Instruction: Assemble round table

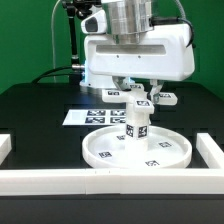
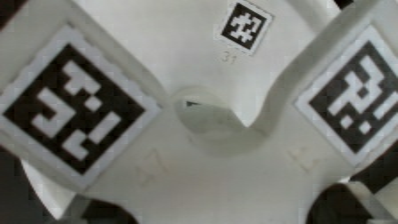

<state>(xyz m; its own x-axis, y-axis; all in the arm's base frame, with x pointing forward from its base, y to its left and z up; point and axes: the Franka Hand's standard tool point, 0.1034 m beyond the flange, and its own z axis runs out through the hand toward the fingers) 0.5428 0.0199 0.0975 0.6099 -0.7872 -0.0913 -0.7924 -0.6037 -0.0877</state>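
Note:
The large rimmed round disc (image 1: 100,152) lies flat on the black table, near the front. The short cylindrical leg (image 1: 137,128) stands upright at its centre. The cross-shaped base (image 1: 163,98) sits level on top of the leg, and my gripper (image 1: 140,88) comes down on it from above, shut on its middle. In the wrist view the base (image 2: 196,170) fills the picture, with tagged arms spreading out and a small central hole (image 2: 199,115). My fingertips show at the bottom left and bottom right of that view.
The marker board (image 1: 92,117) lies behind the disc toward the exterior view's left. Long white border rails run along the front (image 1: 45,181), the right (image 1: 211,150) and the left (image 1: 5,146). The arm's white body (image 1: 135,50) hangs over the back.

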